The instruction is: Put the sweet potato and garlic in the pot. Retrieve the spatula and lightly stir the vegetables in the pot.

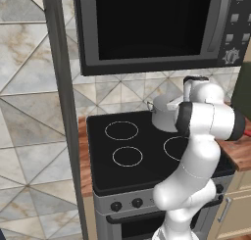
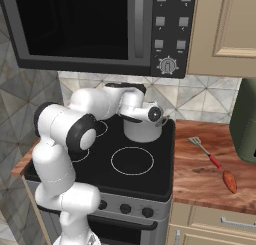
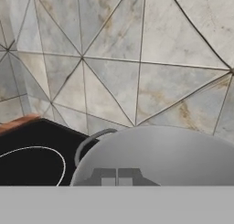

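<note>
The grey metal pot point(image 2: 142, 132) stands on the back right burner of the black stove point(image 2: 150, 181); it also shows behind my arm point(image 1: 161, 114). My hand is over the pot's open top. In the hand view the pot wall point(image 3: 160, 154) is very close, with one loop handle point(image 3: 90, 144) at its left. My gripper point(image 3: 116, 176) is shut, with nothing between its tips. On the wooden counter to the right lie the red-handled spatula point(image 2: 205, 151) and, nearer the front, the reddish-orange sweet potato point(image 2: 229, 181). The garlic is out of view.
A black microwave point(image 2: 90, 24) hangs low over the stove. A dark green appliance point(image 2: 247, 121) stands at the counter's far right, under a beige cabinet point(image 2: 227, 29). A tiled wall point(image 3: 137, 58) rises close behind the pot. A dark vertical post point(image 1: 61, 111) stands left of the stove.
</note>
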You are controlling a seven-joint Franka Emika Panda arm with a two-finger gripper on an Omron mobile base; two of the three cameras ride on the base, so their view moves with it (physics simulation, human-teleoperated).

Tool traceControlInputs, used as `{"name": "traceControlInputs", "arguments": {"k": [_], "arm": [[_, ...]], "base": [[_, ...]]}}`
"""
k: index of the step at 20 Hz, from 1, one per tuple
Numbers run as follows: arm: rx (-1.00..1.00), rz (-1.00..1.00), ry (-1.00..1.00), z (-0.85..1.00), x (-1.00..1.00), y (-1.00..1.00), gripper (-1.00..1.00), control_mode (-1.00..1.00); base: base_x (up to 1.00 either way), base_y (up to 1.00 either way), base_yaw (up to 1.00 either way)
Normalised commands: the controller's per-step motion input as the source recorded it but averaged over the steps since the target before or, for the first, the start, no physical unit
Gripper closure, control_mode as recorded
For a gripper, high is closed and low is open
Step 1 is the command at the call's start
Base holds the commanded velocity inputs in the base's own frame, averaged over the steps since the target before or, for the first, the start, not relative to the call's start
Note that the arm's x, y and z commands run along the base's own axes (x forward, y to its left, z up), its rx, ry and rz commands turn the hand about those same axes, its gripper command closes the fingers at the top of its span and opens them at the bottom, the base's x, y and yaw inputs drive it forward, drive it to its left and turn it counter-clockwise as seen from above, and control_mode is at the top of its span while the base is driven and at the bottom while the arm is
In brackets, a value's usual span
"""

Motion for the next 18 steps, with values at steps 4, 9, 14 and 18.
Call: {"name": "traceControlInputs", "arguments": {"k": [4,9,14,18], "arm": [[-0.01,0.00,0.00,0.00,-0.06,-0.06,1.00,-1.00],[0.00,0.00,-0.03,0.04,-0.32,-0.05,1.00,-1.00],[-0.02,0.00,-0.04,0.18,-0.36,-0.01,-1.00,-1.00],[-0.02,0.00,-0.09,0.23,-0.48,-0.13,-1.00,-1.00]], "base": [[0.00,0.00,0.00],[0.00,0.00,0.00],[0.00,0.00,0.00],[0.00,0.00,0.00]]}}
